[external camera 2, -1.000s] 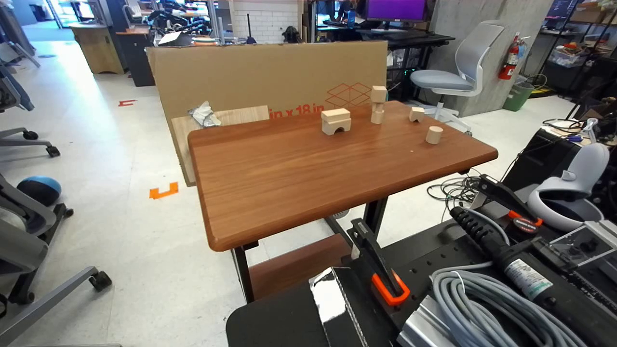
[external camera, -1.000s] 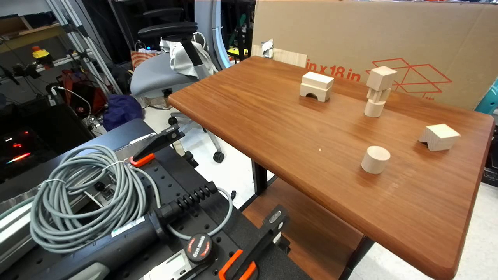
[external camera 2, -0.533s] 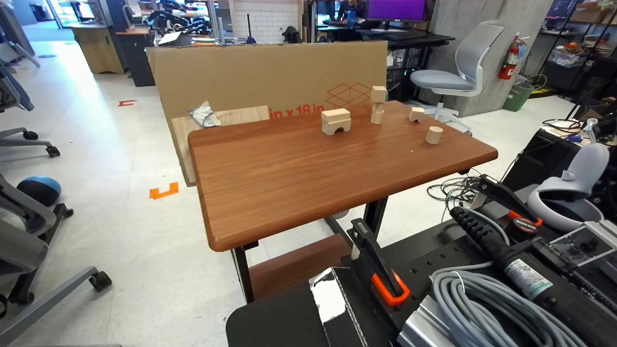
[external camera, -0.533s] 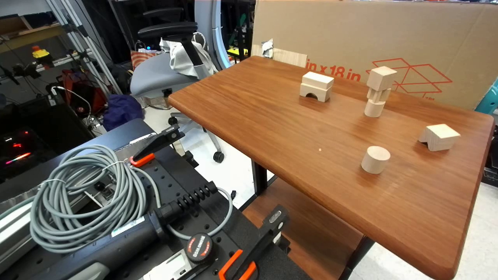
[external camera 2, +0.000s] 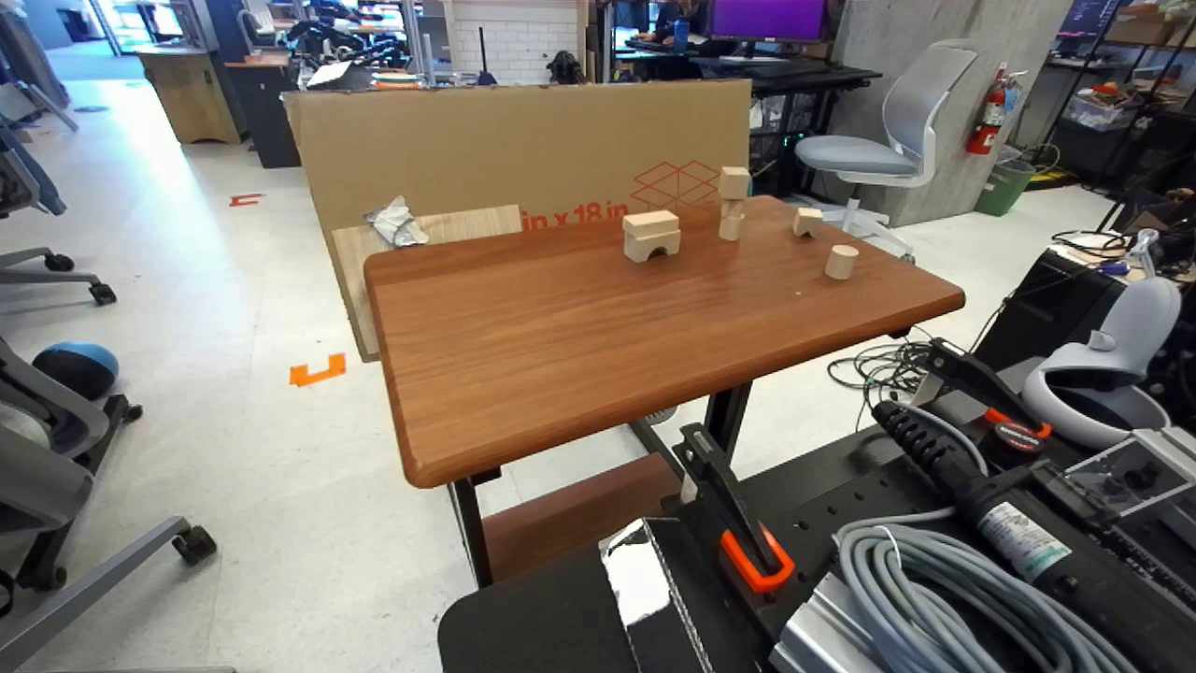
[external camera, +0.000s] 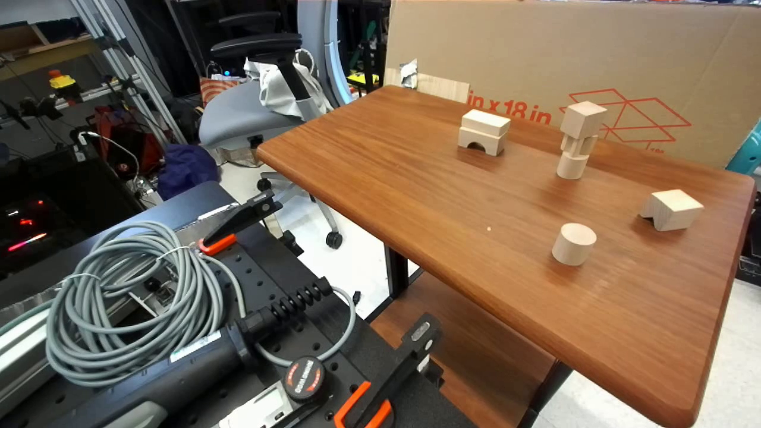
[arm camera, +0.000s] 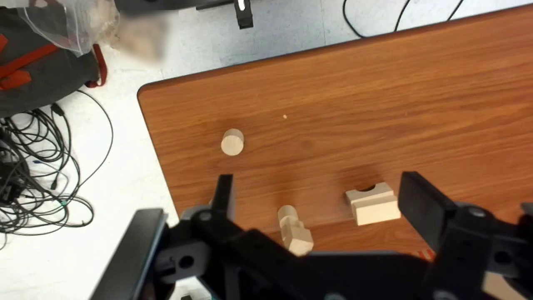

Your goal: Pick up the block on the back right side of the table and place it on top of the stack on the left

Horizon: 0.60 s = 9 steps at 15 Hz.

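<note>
The block [external camera: 672, 210] is a pale, notched wooden piece on the glossy reddish-brown table [external camera: 452, 196], near its far right end; it also shows in an exterior view [external camera 2: 807, 221]. In the wrist view it is almost wholly hidden behind a finger. The stack [external camera: 483, 133] is an arch block with a flat block on top, and it shows in an exterior view [external camera 2: 651, 236] and the wrist view [arm camera: 374, 205]. My gripper [arm camera: 318, 179] shows only in the wrist view, wide open and empty, high above the table.
A narrow tower [external camera: 578, 139] of pale pieces stands between the stack and the block, also in the wrist view [arm camera: 295, 231]. A short cylinder [external camera: 574, 244] stands nearer the front edge. A cardboard sheet [external camera 2: 523, 140] rises behind the table.
</note>
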Tool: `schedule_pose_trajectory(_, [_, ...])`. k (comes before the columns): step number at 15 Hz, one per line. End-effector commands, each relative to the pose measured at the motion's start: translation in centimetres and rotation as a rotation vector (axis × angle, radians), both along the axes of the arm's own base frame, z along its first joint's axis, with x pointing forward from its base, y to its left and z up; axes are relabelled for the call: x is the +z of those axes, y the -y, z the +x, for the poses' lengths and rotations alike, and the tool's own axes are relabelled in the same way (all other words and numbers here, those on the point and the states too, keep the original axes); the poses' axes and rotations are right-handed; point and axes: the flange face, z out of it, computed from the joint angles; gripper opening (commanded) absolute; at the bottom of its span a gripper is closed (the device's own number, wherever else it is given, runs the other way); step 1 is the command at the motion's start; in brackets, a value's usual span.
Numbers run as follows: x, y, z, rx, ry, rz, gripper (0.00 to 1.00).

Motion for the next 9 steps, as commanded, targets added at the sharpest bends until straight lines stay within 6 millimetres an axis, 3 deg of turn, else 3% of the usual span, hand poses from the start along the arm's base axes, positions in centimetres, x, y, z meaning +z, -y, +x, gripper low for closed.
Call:
schedule_pose_trajectory(1, [-1.1,4.0,2.3,-0.037,0.036,0.0,1.0])
schedule_pose_trajectory(9, [-4.2,11.8,4.8,-0.097,0.043,0.083,1.0])
